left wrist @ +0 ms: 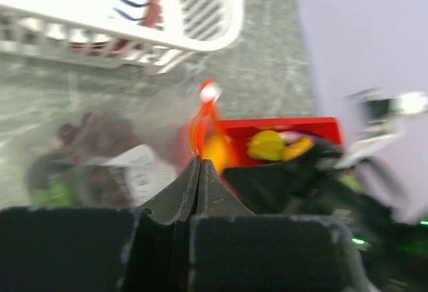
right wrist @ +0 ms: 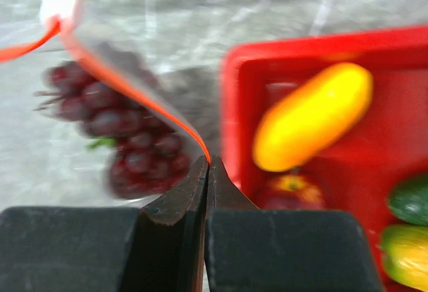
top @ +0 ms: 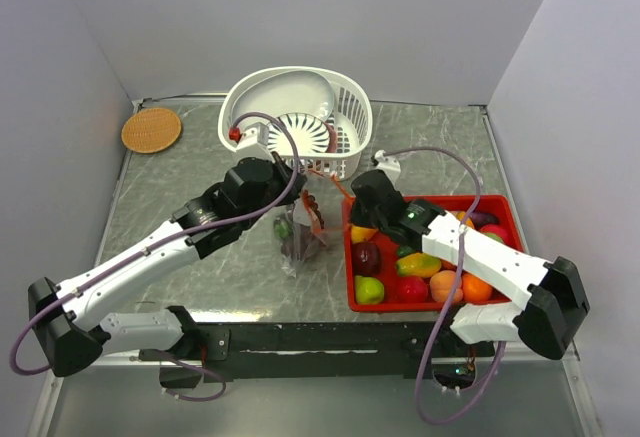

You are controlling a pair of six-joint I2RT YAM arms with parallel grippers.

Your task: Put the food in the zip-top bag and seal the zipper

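The clear zip-top bag hangs between my two grippers, left of the red tray. Purple grapes and something green lie inside it. The orange-red zipper runs along its mouth, with a white slider at the far end. My left gripper is shut on the zipper strip. My right gripper is shut on the strip at the end near the tray. In the top view the left gripper and the right gripper stand close together. Several toy fruits lie in the tray, among them a yellow one.
A white slotted basket stands just behind the bag at the table's back. A round cork coaster lies at the back left. The red tray fills the right front of the table. Grey walls close in both sides.
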